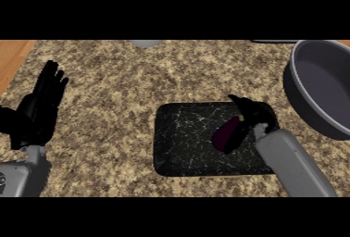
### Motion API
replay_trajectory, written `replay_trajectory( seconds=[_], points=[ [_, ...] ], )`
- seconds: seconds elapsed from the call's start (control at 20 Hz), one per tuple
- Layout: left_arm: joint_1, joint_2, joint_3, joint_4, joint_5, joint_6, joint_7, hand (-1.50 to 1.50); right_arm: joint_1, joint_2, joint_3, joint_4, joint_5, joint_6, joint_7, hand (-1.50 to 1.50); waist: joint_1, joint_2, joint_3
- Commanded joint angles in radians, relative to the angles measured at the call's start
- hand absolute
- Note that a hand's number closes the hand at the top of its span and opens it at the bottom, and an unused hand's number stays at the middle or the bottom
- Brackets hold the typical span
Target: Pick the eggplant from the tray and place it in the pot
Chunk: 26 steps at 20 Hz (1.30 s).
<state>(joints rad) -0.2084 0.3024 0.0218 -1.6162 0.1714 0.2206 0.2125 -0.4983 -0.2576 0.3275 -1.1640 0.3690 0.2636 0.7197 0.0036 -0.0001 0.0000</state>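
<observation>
Near the tray's (178, 152) right edge, the right hand (252, 118) is open beside the eggplant (226, 134), likely light, smooth-skinned and slippery, best held mid-body; left hand (37, 111) rests open.

Eggplant (224, 134) half hidden behind right robot hand (252, 115); pot (321, 88) cut off at right edge.

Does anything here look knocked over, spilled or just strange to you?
Nothing stands out. The eggplant lies on the black tray with the right hand open beside it, the pot sits upright at the right, and the left hand rests open at the left.
</observation>
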Motion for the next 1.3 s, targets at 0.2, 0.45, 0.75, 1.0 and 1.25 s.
replay_trajectory(
  seconds=[0.2, 0.45, 0.75, 1.0, 1.25],
  points=[
    [-0.03, -0.047, 0.002, -0.006, -0.071, 0.008, 0.023, 0.0, 0.024, 0.033, -0.078, 0.095, 0.08, 0.01, -0.098, -1.5, -0.001, 0.001, 0.0],
    [0.047, -0.034, 0.033, -0.009, -0.025, -0.058, -0.036, 0.0, 0.006, 0.055, 0.018, 0.089, 0.156, 0.028, -0.179, 1.5, 0.005, 0.001, 0.0],
    [0.009, -0.058, 0.025, -0.068, -0.043, -0.019, 0.067, 0.0, 0.015, 0.049, -0.027, 0.147, 0.176, 0.038, -0.266, 1.5, 0.004, 0.0, 0.0],
    [0.001, -0.052, 0.045, 0.005, -0.051, -0.039, -0.008, 0.0, 0.089, 0.102, 0.12, -0.049, 0.27, -0.019, -0.324, 1.5, -0.008, -0.002, 0.0],
    [-0.008, -0.055, 0.045, -0.019, -0.063, -0.028, 0.039, 0.0, 0.17, 0.09, 0.204, -0.209, 0.359, -0.046, -0.343, 1.5, -0.007, -0.002, 0.0]
  ],
)
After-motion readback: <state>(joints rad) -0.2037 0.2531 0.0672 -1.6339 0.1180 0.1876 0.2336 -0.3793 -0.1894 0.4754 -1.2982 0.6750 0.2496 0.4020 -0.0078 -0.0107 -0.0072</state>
